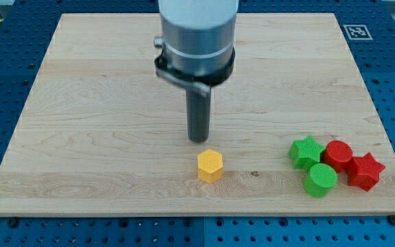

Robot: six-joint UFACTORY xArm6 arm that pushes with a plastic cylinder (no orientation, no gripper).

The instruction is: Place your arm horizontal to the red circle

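A: Where is my tip?

B: On the bench, just above the yellow hexagon in the view, a small gap between them.

A: And the red circle?

B: Well off to the view's right, in a tight cluster: green star at its left, red star at its right, green circle below.
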